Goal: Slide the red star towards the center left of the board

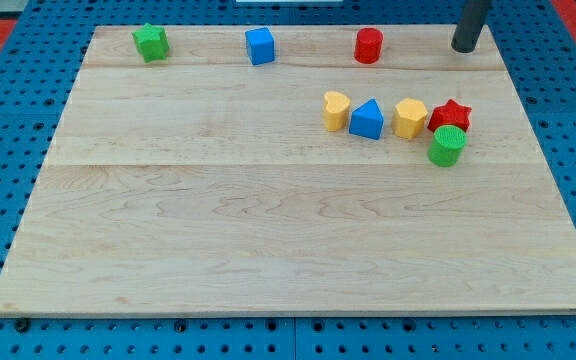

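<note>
The red star [453, 115] lies on the wooden board [268, 230] at the view's right, in the upper half. It touches a yellow block [409, 118] on its left and a green cylinder [447, 146] just below it. My tip [464, 46] stands at the board's top right edge, above the red star and clear of it. No block touches the tip.
A blue block [366, 120] and a yellow heart [336, 110] continue the row to the left of the yellow block. Along the top edge sit a green star [151, 42], a blue cube [260, 46] and a red cylinder [368, 46].
</note>
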`<state>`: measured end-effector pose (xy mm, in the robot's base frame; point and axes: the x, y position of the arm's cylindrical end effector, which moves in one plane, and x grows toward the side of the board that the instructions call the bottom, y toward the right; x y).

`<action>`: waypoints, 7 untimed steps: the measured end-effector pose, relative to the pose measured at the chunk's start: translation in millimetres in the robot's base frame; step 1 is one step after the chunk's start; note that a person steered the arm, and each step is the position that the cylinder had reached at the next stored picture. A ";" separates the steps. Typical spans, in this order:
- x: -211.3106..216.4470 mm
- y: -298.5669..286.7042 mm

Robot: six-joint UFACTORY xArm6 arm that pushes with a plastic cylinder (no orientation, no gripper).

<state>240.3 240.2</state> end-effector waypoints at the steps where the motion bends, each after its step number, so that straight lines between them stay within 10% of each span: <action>1: 0.0 0.0; 7: 125.1 -72.5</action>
<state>365.4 167.7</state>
